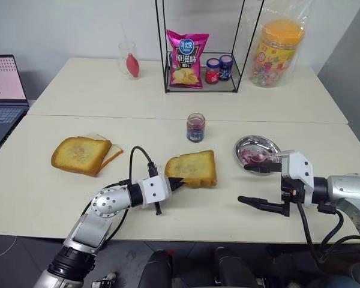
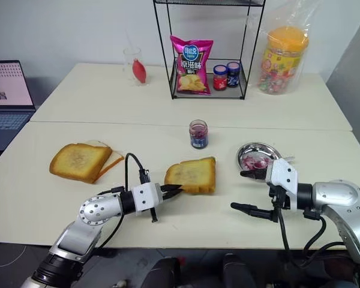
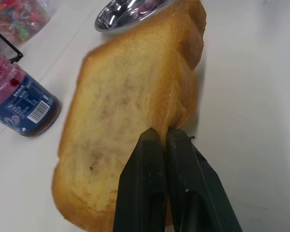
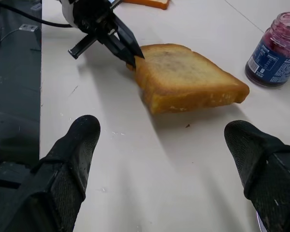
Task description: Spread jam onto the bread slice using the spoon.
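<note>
- A pale wall (image 1: pixel 78 24) spans the upper frame.
- Two cream tables (image 1: pixel 168 99) stand pushed together, seam across mid-frame.
- A black wire rack (image 1: pixel 204 45) stands upper centre.
- A laptop (image 1: pixel 5 96) sits at left edge.

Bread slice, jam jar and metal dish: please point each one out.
bread slice (image 1: pixel 194 168), left eye view, middle of its top face.
jam jar (image 1: pixel 195 128), left eye view, its glass side.
metal dish (image 1: pixel 243 144), left eye view, its rim.

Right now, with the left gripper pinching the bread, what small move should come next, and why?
Probably send the open right gripper toward the metal dish for the spoon. The left gripper is shut on the bread slice corner, steadying it, and the slice shows no jam yet. I cannot make out the spoon clearly.
</note>
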You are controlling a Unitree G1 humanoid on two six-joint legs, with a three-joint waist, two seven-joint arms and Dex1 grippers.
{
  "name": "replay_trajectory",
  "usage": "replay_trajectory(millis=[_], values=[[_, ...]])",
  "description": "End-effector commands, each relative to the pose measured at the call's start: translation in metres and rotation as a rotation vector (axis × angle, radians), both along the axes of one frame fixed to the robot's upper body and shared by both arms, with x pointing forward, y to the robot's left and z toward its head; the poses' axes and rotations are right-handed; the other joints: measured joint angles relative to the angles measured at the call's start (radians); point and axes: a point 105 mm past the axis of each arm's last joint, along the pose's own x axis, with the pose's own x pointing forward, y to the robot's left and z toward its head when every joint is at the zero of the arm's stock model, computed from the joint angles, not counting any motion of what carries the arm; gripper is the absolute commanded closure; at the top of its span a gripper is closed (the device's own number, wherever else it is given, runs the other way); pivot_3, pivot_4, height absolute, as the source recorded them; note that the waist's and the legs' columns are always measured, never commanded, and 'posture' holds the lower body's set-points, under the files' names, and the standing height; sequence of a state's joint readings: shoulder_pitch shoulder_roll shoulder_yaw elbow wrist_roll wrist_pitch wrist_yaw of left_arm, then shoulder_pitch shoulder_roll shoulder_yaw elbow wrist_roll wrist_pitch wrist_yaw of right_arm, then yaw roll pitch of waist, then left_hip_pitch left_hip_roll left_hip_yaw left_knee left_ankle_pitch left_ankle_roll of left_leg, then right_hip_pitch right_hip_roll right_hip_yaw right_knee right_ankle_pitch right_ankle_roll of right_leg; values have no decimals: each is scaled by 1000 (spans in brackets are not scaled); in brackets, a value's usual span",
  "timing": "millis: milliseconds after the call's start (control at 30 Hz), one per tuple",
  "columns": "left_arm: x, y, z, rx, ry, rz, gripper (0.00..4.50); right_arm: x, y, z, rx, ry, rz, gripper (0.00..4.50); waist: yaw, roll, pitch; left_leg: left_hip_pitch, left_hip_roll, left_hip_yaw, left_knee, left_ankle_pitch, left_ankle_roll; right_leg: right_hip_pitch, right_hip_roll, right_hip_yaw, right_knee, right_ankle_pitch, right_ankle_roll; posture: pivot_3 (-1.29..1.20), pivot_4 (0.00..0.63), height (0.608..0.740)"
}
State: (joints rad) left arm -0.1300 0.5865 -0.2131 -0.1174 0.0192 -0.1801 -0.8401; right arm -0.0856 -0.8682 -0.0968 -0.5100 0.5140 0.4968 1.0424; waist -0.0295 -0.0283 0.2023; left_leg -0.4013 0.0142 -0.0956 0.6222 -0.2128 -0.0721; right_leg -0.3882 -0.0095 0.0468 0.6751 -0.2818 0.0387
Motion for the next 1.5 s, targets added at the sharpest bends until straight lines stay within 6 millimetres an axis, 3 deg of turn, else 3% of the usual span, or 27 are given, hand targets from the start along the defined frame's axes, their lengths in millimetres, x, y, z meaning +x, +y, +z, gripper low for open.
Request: replay_trajectory(millis=[33, 200, 400, 567, 767, 867, 1000, 1100, 1167, 1200, 1267, 1500], values=[[-5, -6, 11, -13, -76, -48, 4473, -4, 2, 10, -5, -32, 17, 0, 1, 0, 0, 0, 0, 0, 0, 0, 0, 0, 0, 0, 0, 0, 0, 0, 150, 740], [8, 0, 15, 7, -139, -24, 3496, -7, 4, 9, -7, -19, 22, 0, 2, 0, 0, 0, 0, -1, 0, 0, 0, 0, 0, 0, 0, 0, 0, 0, 150, 740], [1, -3, 12, -9, -119, -45, 2205, -11, 3, 7, -12, -3, 25, 0, 1, 0, 0, 0, 0, 0, 1, 0, 0, 0, 0, 0, 0, 0, 0, 0, 150, 740], [3, 7, 9, 10, -122, -25, 1205, -14, 4, 4, -13, 14, 30, 0, 1, 0, 0, 0, 0, -1, 1, 0, 0, 0, 0, 0, 1, 0, 0, 0, 150, 740], [0, 17, 20, 0, -162, -17, 63, -13, 2, 6, 15, 9, 5, 0, 1, 0, 0, 0, 0, 0, 1, 0, 0, 1, 0, 0, 1, 0, 1, 0, 150, 740], [-10, 20, 35, -63, -127, -18, 16, -7, -3, 14, 74, -10, -67, 0, 0, 0, 0, 0, 0, 0, 1, 0, 0, 0, 0, 0, 1, 0, 1, 0, 150, 740], [-11, 23, 53, -146, -35, 34, 16, 18, -20, 28, 251, -93, -305, 0, 1, -1, -1, 0, 0, -1, 1, 0, 0, 1, 0, 0, 1, 0, 1, 0, 150, 740], [-11, 18, 60, -167, -5, 33, 16, 25, -26, 31, 293, -130, -387, 0, 0, 1, 1, 0, 0, -2, 3, 0, 0, 1, 0, 0, 3, 0, 0, 0, 150, 740], [-10, 6, 74, -235, 78, 2, 16, 37, -51, 37, 358, -208, -575, 0, 0, 1, 1, 0, 0, -1, 3, 0, 0, 1, 0, 1, 3, 0, 0, 0, 150, 740], [-15, -3, 78, -215, 111, -63, 16, 43, -71, 38, 415, -241, -715, 0, 2, 0, 1, 0, 0, -1, 3, 0, 0, 1, 0, 1, 3, 0, 0, 0, 150, 740], [-20, -12, 81, -166, 137, -133, 16, 45, -93, 37, 494, -257, -874, 0, 6, 0, 1, -1, -1, -4, 4, 0, 0, 1, 1, -1, 3, 0, 1, 0, 150, 740], [-16, -29, 102, -158, 121, -191, 16, 50, -114, 21, 607, -162, -1072, 0, -7, 3, 1, 0, 0, -1, 1, 0, 0, 0, 2, 2, 4, 0, 1, 0, 150, 740]])
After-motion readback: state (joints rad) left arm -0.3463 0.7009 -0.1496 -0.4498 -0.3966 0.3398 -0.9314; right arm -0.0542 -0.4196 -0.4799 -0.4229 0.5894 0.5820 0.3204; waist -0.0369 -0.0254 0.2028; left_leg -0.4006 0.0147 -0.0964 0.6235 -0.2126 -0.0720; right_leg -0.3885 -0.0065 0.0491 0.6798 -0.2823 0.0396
